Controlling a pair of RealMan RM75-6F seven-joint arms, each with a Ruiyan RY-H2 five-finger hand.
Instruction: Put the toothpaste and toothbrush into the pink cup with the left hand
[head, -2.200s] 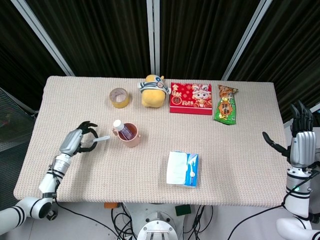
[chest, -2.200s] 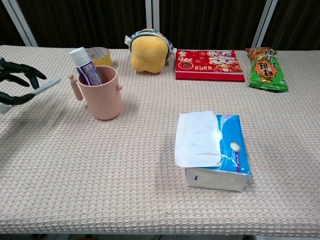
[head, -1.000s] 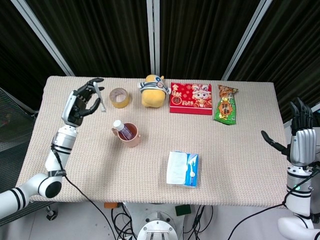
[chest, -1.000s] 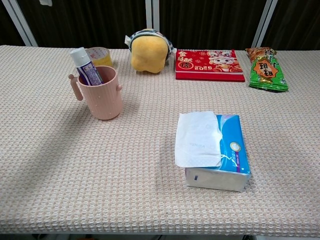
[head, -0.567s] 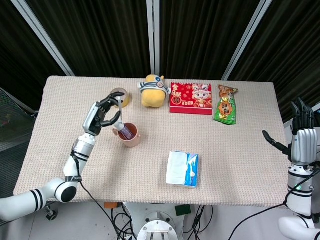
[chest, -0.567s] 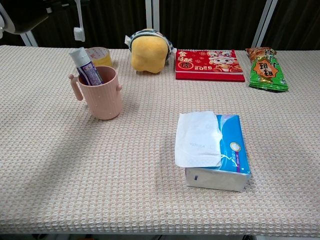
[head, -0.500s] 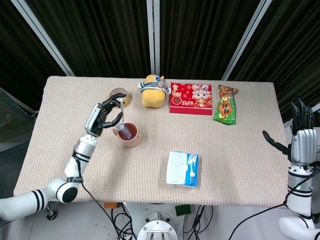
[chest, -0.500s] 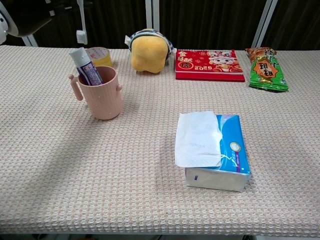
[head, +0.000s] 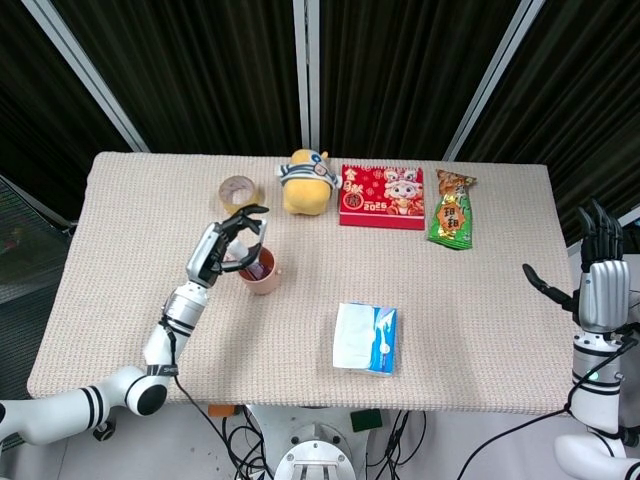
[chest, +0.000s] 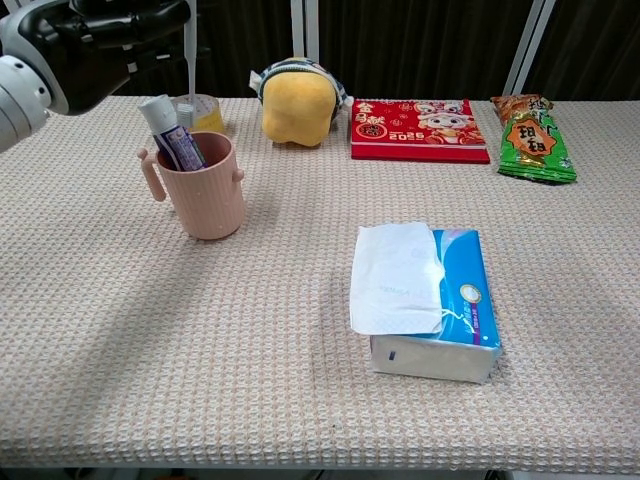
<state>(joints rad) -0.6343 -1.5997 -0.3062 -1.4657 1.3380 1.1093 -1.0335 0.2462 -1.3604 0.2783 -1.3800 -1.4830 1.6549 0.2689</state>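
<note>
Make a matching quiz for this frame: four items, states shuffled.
Items:
1 toothpaste
2 toothbrush
3 tissue pack
4 right hand

States:
A held upright above the pink cup
B fingers spread, holding nothing
C standing inside the cup
D lying flat near the table's front edge

Pairs: 1-C, 2-A, 3-D, 4-B
</note>
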